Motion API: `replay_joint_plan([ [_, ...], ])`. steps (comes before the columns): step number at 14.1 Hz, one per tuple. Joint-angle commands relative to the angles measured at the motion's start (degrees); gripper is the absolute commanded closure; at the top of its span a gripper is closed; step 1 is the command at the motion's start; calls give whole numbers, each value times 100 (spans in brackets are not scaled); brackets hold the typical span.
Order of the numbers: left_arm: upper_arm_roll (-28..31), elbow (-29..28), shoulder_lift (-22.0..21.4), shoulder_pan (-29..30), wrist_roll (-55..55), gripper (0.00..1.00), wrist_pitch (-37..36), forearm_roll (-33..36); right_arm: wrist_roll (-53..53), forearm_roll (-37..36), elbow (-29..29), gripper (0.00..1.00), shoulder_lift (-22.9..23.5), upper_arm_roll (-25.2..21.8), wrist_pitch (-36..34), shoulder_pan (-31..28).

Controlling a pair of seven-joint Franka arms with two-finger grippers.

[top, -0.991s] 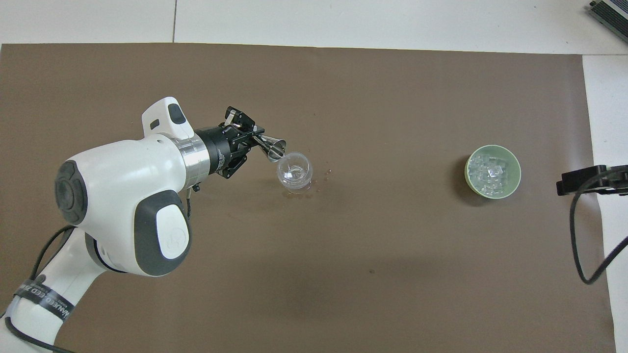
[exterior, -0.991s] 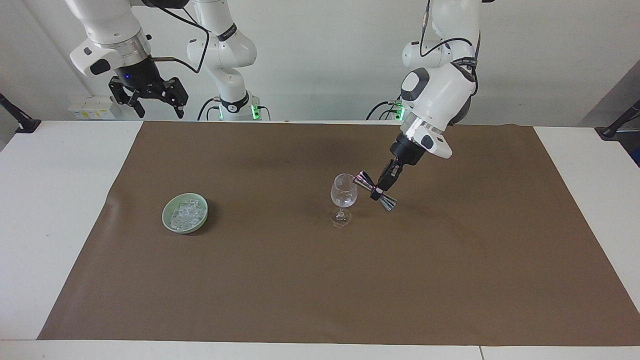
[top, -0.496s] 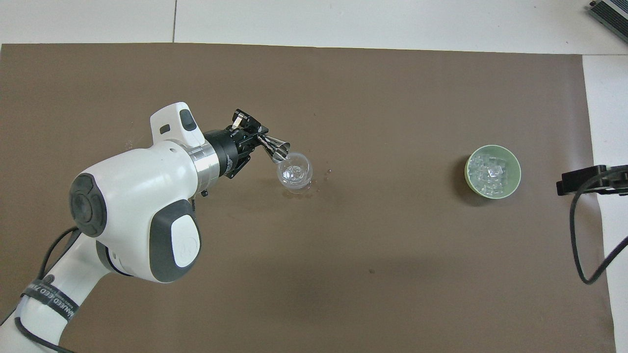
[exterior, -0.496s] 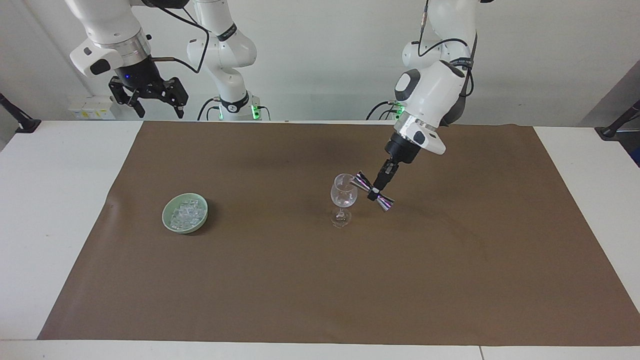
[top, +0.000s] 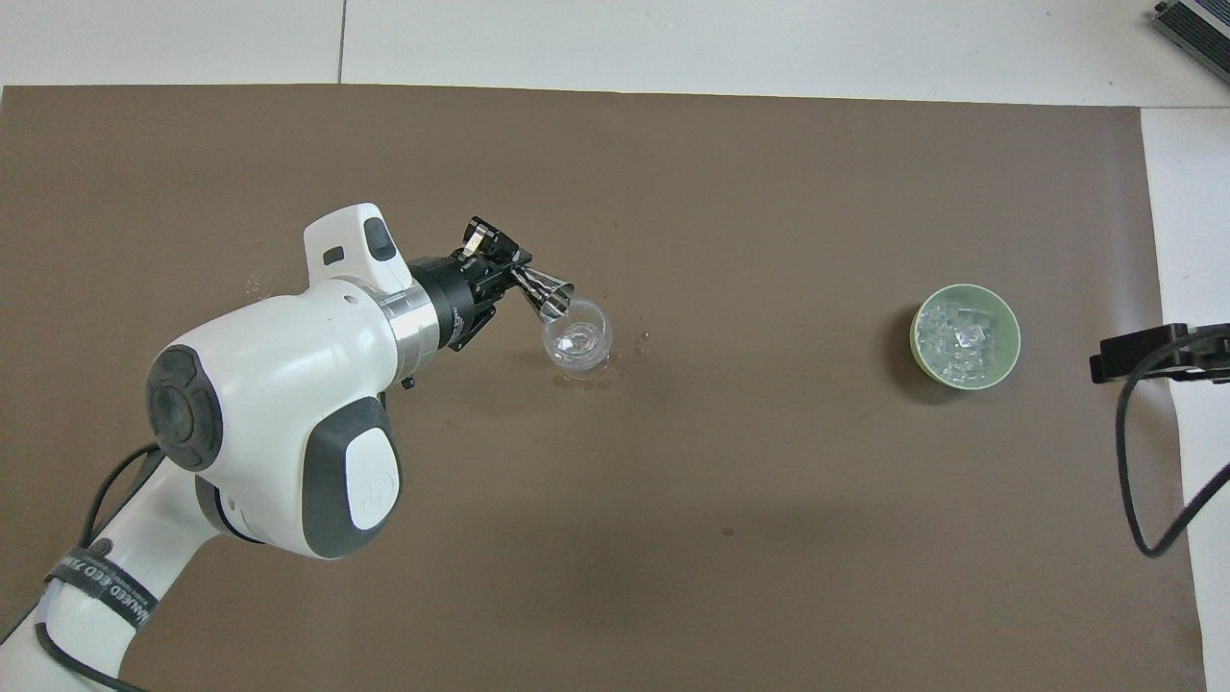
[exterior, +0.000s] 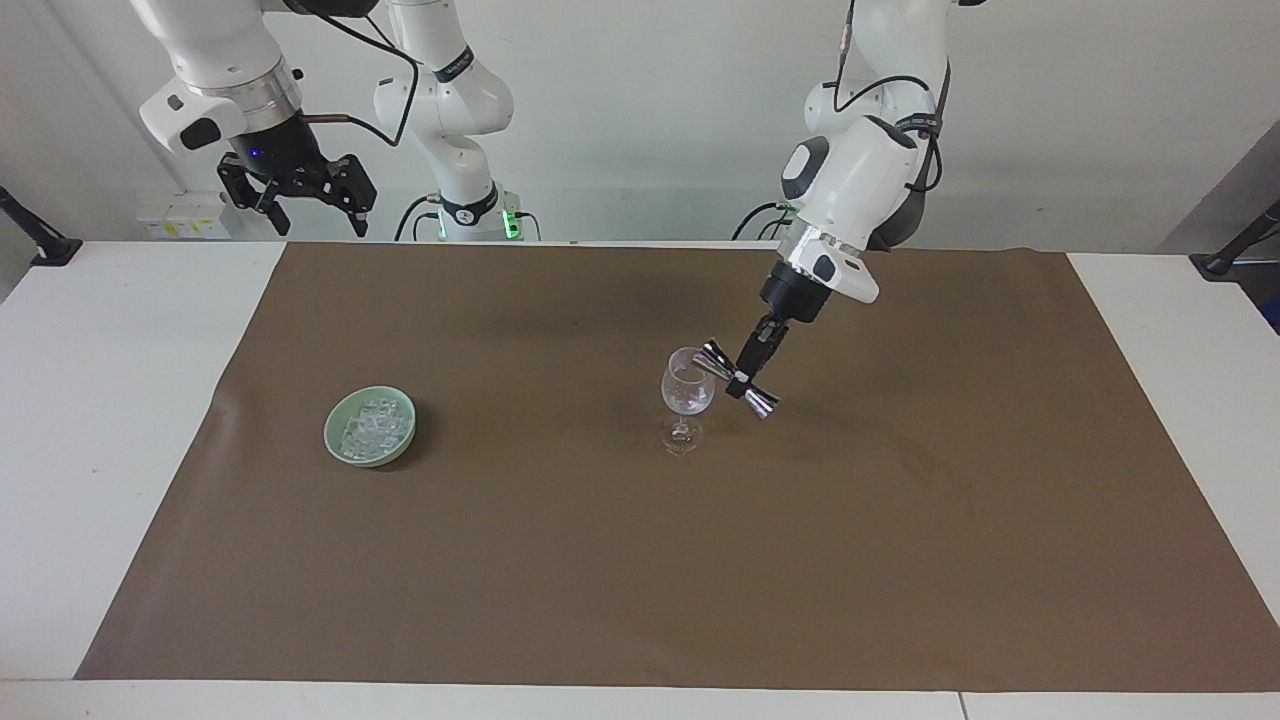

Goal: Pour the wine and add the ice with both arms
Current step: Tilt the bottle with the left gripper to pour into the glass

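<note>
A clear wine glass (exterior: 688,392) (top: 577,338) stands upright mid-mat with a little clear liquid in its bowl. My left gripper (exterior: 745,375) (top: 509,274) is shut on the waist of a silver double-ended jigger (exterior: 718,360) (top: 548,291), which is tilted with one mouth at the glass's rim. The ice (exterior: 368,425) (top: 961,338) is heaped in a pale green bowl (exterior: 330,432) (top: 916,336) toward the right arm's end. My right gripper (exterior: 315,215) waits open, high over the table edge at its own end, holding nothing.
A brown mat (exterior: 600,560) covers most of the white table. A few droplets (top: 642,336) lie on the mat beside the glass. A black clamp (exterior: 40,240) sits at the table's corner by the right arm.
The left arm has shifted level and turned a little, keeping the tilted jigger at the glass's rim. The right arm has not moved.
</note>
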Motion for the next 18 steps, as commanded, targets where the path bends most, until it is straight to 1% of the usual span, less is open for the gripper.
replay_joint_plan([
  [1, 103, -113, -34, -150, -62, 100, 243, 396, -143, 38, 0, 0, -47, 5, -91, -34],
  [3, 103, -113, -25, -150, -62, 100, 243, 712, -151, 38, 0, 0, -47, 5, -91, -34],
  [5, 103, -113, -16, -150, -62, 100, 243, 827, -143, 38, 0, 0, -47, 5, -91, -34],
  [8, 103, -113, -16, -150, -62, 100, 243, 1187, -151, 38, 0, 0, -47, 5, -91, -34],
  [14, 111, -60, 10, -159, -62, 100, 235, 2145, -151, 38, 0, 0, -47, 5, -91, -34],
  [18, 111, 141, 80, -159, -62, 100, 164, 2830, -143, 38, 0, 0, -47, 5, -91, -34],
])
